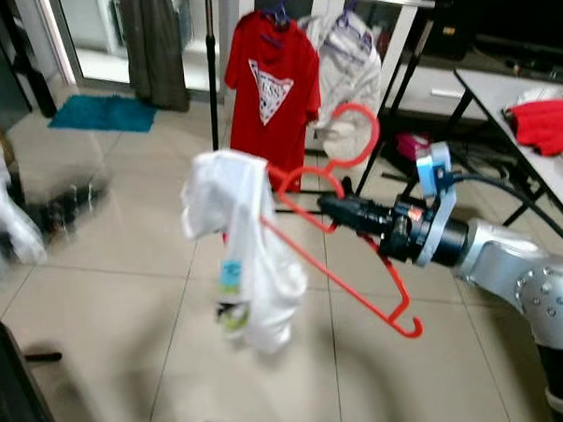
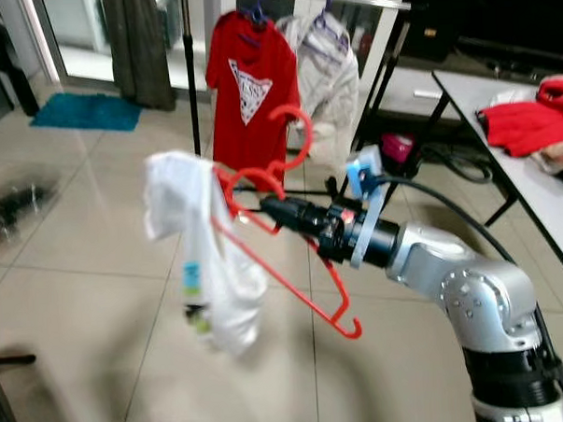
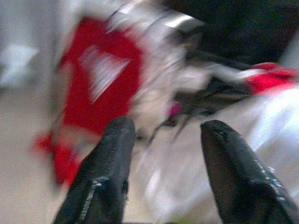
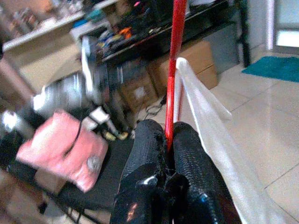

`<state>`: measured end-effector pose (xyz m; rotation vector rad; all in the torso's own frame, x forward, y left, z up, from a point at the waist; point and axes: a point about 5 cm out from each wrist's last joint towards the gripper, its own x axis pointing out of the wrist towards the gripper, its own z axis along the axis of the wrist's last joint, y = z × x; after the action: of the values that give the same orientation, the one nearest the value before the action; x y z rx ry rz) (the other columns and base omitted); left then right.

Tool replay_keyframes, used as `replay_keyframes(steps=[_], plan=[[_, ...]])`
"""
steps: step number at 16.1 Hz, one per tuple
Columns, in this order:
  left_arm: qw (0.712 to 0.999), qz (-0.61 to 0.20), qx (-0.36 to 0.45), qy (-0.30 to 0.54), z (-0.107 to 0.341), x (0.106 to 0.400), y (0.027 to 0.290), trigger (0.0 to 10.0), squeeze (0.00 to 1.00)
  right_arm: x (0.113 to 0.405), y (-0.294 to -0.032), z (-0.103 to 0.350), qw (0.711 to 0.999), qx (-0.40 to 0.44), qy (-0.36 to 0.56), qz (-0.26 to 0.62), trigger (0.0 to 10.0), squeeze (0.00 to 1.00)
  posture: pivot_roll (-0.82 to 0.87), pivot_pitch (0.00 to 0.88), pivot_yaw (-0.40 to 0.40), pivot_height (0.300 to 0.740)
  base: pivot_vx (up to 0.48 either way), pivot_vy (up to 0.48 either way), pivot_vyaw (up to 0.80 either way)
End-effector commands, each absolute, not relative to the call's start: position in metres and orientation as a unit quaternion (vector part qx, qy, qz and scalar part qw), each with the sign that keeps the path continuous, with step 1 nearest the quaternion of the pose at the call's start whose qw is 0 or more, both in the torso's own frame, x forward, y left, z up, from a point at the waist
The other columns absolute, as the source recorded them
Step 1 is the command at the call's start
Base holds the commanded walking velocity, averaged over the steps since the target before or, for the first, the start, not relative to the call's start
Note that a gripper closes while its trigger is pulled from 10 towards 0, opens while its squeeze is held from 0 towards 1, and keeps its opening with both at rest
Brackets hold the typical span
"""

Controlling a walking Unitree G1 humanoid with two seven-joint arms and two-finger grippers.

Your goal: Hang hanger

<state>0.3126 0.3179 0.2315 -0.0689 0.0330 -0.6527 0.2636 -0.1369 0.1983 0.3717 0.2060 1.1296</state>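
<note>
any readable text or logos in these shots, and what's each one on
No text can be read for certain.
Red t-shirt on the rack: white triangle logo with lettering, too blurred to read.
White garment on the red hanger held by the right end effector: coloured print, too blurred to read.
Left wrist view: motion-blurred, nothing legible.

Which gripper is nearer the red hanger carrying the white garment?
Right. The right gripper is clamped on the red hanger itself. The left gripper is open, off it, facing the white garment.
</note>
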Motion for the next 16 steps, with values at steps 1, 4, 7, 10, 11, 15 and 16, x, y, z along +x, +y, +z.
replay_keyframes(steps=[1,4,7,10,11,15,16], plan=[[0.913,-0.408,-0.015,0.017,0.248,0.315,0.297,10.0,1.00,0.266,-0.138,0.208,0.822,0.154,0.073,0.543,10.0,0.00,-0.03,0.000,-0.099,0.740,0.000,0.000,0.00],[0.848,-0.529,0.010,0.017,0.283,0.322,0.266,10.0,1.00,0.270,-0.137,0.213,0.822,0.114,0.057,0.554,10.0,0.00,-0.03,0.000,-0.082,0.740,0.000,0.000,0.00],[0.748,-0.659,0.018,0.082,0.292,0.320,0.229,10.0,0.91,0.270,-0.138,0.221,0.820,0.052,0.023,0.570,10.0,0.00,-0.05,0.000,-0.049,0.740,0.000,0.000,0.00],[0.727,-0.674,0.056,0.117,0.285,0.325,0.216,10.0,0.00,0.265,-0.137,0.223,0.805,0.011,0.023,0.593,10.0,0.00,-0.06,0.000,-0.043,0.740,0.000,0.000,0.00],[0.727,-0.674,0.058,0.120,0.285,0.326,0.216,10.0,0.00,0.264,-0.137,0.223,0.802,0.005,0.023,0.597,10.0,0.00,-0.06,0.000,-0.043,0.740,0.000,0.000,0.00],[0.710,-0.675,0.108,0.166,0.280,0.331,0.210,10.0,0.00,0.261,-0.139,0.224,0.779,-0.040,0.027,0.625,10.0,0.00,-0.06,0.000,-0.040,0.740,0.000,0.000,0.00],[0.705,-0.676,0.119,0.176,0.275,0.331,0.209,10.0,0.00,0.261,-0.139,0.225,0.776,-0.045,0.027,0.629,10.0,0.00,-0.06,0.000,-0.040,0.740,0.000,0.000,0.00]])
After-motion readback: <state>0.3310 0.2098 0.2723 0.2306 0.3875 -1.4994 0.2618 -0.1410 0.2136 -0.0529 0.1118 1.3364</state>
